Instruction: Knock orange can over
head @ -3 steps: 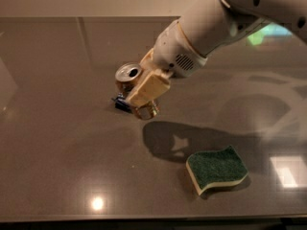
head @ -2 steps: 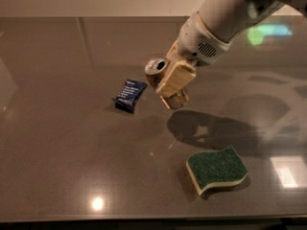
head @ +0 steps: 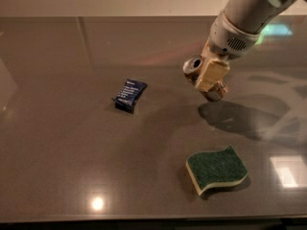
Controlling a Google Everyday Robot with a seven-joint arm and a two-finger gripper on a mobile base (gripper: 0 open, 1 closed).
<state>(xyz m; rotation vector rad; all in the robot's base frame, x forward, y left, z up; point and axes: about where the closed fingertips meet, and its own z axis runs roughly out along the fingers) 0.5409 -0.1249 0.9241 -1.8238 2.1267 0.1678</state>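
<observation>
- Now clamped tight between the jaws of the gripper (head: 208, 78): the orange can (head: 194, 67), tilted, silver top turned leftward.
- Held clear of the table (head: 57, 152), with a dark shadow below and right of the jaws.
- Carried rightward and upward since a second ago, away from the blue packet (head: 129, 95), now well left of the jaws instead of just beside them.
- Well apart from the green sponge (head: 216, 169), far below the jaws in the view.
- Probably picked up rather than toppled; not yet lying on its side, so likely to need lowering and letting go.
</observation>
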